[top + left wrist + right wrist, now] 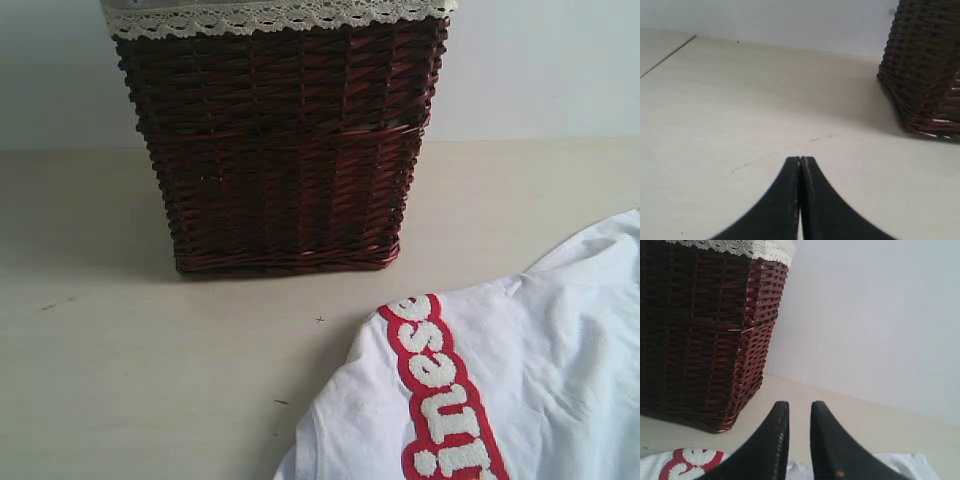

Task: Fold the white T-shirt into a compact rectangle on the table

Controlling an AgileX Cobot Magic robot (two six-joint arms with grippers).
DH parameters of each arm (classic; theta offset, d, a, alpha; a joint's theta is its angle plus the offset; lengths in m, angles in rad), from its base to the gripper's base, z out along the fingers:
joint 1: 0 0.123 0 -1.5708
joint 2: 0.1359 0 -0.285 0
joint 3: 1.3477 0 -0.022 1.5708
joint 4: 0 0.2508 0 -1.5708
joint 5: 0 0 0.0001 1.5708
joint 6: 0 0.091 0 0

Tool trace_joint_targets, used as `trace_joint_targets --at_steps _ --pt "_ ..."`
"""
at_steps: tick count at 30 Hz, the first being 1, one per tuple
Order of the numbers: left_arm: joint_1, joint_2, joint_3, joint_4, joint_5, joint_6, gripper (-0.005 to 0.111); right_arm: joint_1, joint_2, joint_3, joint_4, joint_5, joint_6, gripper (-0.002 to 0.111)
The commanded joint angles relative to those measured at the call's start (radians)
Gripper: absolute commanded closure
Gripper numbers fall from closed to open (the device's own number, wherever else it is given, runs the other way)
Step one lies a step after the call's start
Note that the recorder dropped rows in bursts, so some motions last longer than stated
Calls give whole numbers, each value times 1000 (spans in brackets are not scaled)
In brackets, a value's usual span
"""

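Observation:
The white T-shirt (540,380) lies at the lower right of the table (130,370) in the exterior view, its red-outlined white letters (440,395) running down its left side. Neither gripper shows in that view. In the left wrist view my left gripper (800,159) is shut with nothing in it, over bare table (740,110). In the right wrist view my right gripper (799,405) stands slightly open above the T-shirt (690,465), with nothing between its fingers; white cloth shows below the fingers.
A dark wicker basket (280,140) with white lace trim (270,17) stands at the back middle of the table, against a pale wall. The basket (927,70) is ahead and to one side of the left gripper. The same basket (700,335) stands beside the right gripper.

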Motion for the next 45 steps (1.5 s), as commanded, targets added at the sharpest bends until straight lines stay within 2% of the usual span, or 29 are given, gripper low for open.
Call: trace_joint_targets --at_steps 1,9,12,32,40,45 --pt "-3 -6 -4 0 -13 -2 107 2 -7 5 5 15 89 91" --pt "-3 -6 -4 0 -13 -2 107 2 -7 5 -4 207 117 91" --pt "-3 -6 -4 0 -13 -2 107 2 -7 5 -53 209 106 91" --pt "-1 10 -4 0 -31 -2 107 2 -7 5 -52 209 115 91" --pt "57 573 -111 0 -119 -2 107 2 -7 5 -52 209 115 91" --pt "59 781 -137 0 -153 -2 107 2 -7 5 -52 209 115 91"
